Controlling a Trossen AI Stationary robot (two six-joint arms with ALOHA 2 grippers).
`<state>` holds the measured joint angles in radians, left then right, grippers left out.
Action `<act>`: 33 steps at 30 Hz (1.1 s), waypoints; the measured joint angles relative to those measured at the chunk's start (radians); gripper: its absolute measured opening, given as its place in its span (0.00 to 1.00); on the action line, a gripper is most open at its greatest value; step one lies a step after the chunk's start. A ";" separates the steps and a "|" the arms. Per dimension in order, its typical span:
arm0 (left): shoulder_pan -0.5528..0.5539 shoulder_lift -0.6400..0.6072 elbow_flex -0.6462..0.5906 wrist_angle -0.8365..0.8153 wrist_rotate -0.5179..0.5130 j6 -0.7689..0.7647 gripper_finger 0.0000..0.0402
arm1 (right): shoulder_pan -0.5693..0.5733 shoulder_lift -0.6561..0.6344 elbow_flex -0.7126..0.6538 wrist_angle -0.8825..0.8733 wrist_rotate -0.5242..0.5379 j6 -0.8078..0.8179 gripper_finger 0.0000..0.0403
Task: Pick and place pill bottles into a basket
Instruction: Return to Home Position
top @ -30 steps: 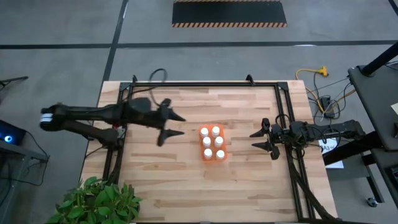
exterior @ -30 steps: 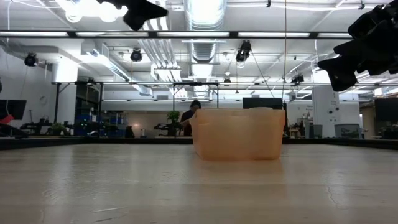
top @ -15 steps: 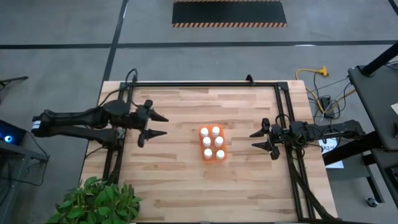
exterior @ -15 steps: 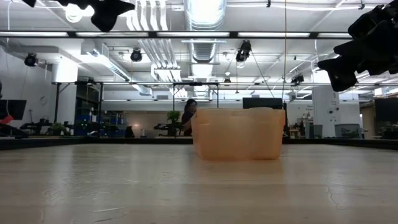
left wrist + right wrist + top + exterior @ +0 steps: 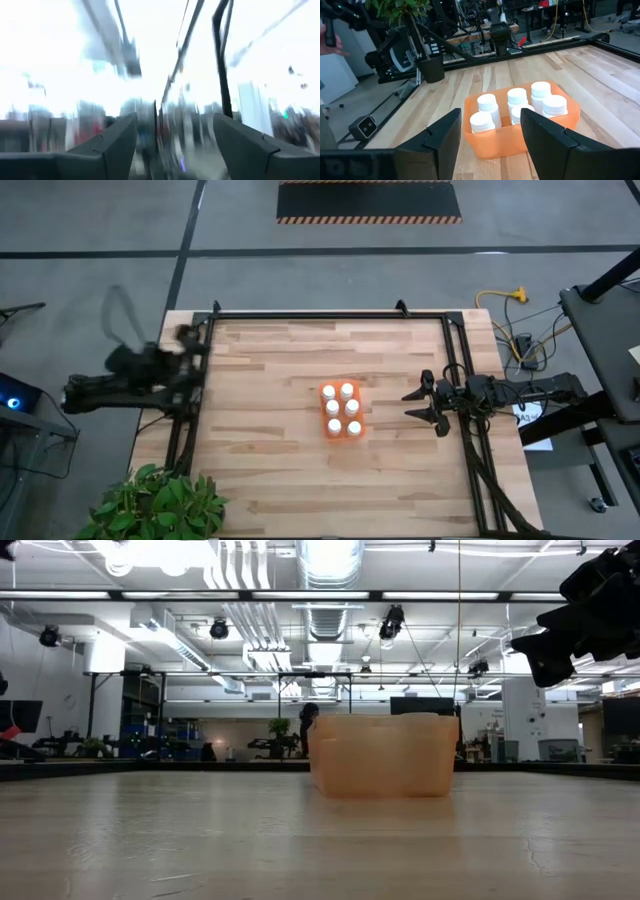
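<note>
Where the table point(image 5: 290, 480) has its middle, slightly right of it: 1 basket point(image 5: 497, 141) holding 6 pill bottles point(image 5: 331, 408), packed 2 across and 3 along. All 6 upright, caps up. Basket's long axis running from the far edge to the near edge. Facing it from the right side, well apart: right gripper point(image 5: 405, 406), raised above the wood, fingers spread and empty. Over the left edge, blurred from above: left gripper point(image 5: 175, 117), fingers likewise parted, gripping nothing. Around: black frame rails point(image 5: 330, 316) along 3 sides, 1 potted plant point(image 5: 155, 505) off the near left corner, 1 yellow cable point(image 5: 500, 297) on the floor.
</note>
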<state>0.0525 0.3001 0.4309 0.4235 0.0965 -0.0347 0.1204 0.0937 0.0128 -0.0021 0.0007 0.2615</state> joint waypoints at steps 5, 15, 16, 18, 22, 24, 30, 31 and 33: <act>0.000 -0.191 -0.118 0.024 0.000 0.015 0.60 | 0.000 0.000 0.000 0.001 0.001 0.000 0.48; -0.001 -0.238 -0.270 0.208 -0.002 -0.037 0.60 | -0.001 0.000 0.000 0.002 0.000 0.000 0.48; 0.000 -0.245 -0.289 0.187 0.000 -0.054 0.60 | -0.001 0.000 0.000 0.002 0.000 0.000 0.48; -0.001 -0.244 -0.325 0.186 0.001 -0.079 0.60 | -0.001 0.000 0.000 0.003 0.001 0.000 0.48; 0.000 -0.260 -0.419 0.184 0.000 -0.161 0.60 | 0.000 0.000 0.000 0.006 0.000 0.000 0.48; 0.000 -0.262 -0.418 0.116 0.001 -0.195 0.60 | -0.001 0.000 0.000 0.005 0.001 0.000 0.48; 0.000 -0.254 -0.423 -0.030 0.004 -0.217 0.60 | -0.001 0.000 0.000 0.006 0.001 0.000 0.48; 0.000 -0.250 -0.423 -0.059 0.004 -0.213 0.60 | 0.000 0.000 0.000 0.005 0.001 0.000 0.48; 0.000 -0.242 -0.423 -0.104 0.004 -0.196 0.60 | -0.001 0.000 0.000 0.005 0.001 0.000 0.48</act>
<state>0.0525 0.0582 0.0082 0.3192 0.1001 -0.2303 0.1196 0.0940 0.0129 0.0032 0.0021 0.2615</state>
